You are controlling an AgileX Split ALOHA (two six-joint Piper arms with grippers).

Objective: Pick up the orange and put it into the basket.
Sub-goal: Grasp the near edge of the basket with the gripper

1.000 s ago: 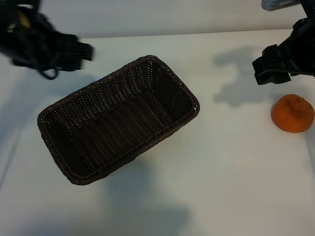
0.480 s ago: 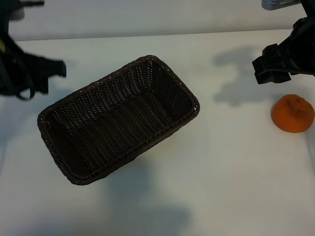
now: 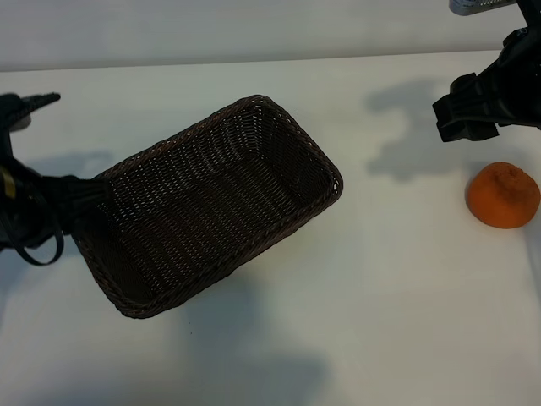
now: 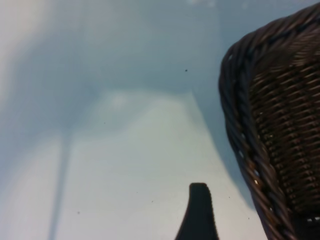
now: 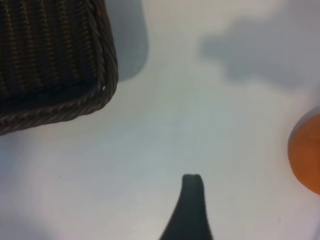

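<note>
Left gripper (image 3: 80, 203) sat by wicker basket (image 3: 331, 182), jaws released, likely moving in to grip it; right gripper (image 3: 465, 114) hung above orange (image 3: 504, 196), jaws released, empty

The left gripper (image 3: 80, 199) has swung down from the table's far edge to the basket's (image 3: 254, 135) left end.

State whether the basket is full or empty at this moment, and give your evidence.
Empty. The exterior view shows only bare weave across the floor of the basket, and the orange sits apart from it on the table.
</note>
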